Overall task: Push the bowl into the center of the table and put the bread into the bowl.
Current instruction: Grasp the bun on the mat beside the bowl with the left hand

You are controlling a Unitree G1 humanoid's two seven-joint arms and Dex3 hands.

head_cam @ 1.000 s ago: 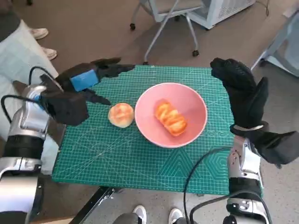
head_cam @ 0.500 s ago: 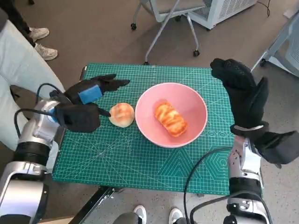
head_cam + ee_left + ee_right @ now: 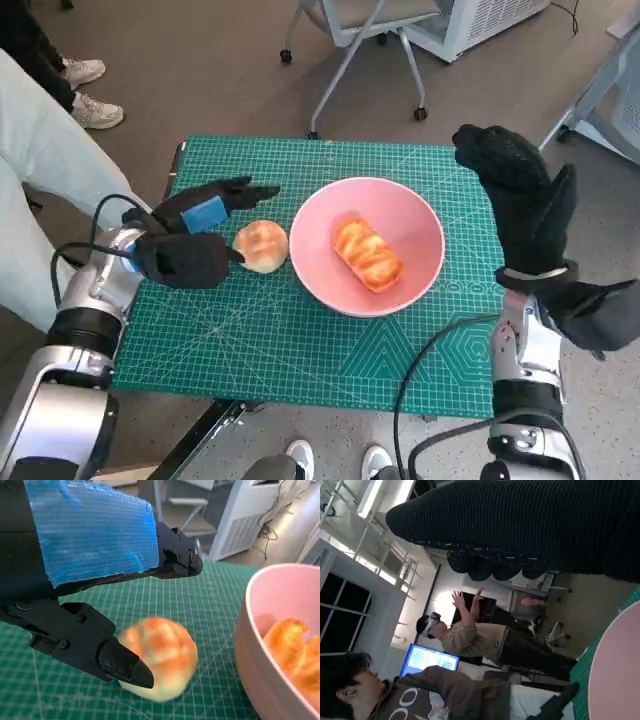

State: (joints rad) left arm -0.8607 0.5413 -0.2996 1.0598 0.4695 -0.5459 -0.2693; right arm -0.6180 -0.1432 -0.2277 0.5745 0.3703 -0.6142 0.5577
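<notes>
The table [image 3: 300, 340], covered by a green cutting mat, is carrying everything, and the pink bowl [image 3: 420, 262] is sitting about at its centre, a little toward the right edge, just where it was a second ago; the push looks finished. A long glazed bread [image 3: 367, 254] is lying inside the bowl already.

The right hand [image 3: 520, 195] is hanging over the table's right edge, raised and spread, holding nothing and not having moved over the last second.

The left hand [image 3: 195, 240] is the thing changing: over the past second it has been drawing in from the left edge toward the round bun [image 3: 261, 245], which is resting on the mat just beside the bowl's left rim. Its fingers are now standing apart on either side of the bun, one fingertip [image 3: 125, 667] right against or nearly against it in the left wrist view, not yet closed.

So the grasp on the second bread appears imminent, with the lift into the bowl remaining.
</notes>
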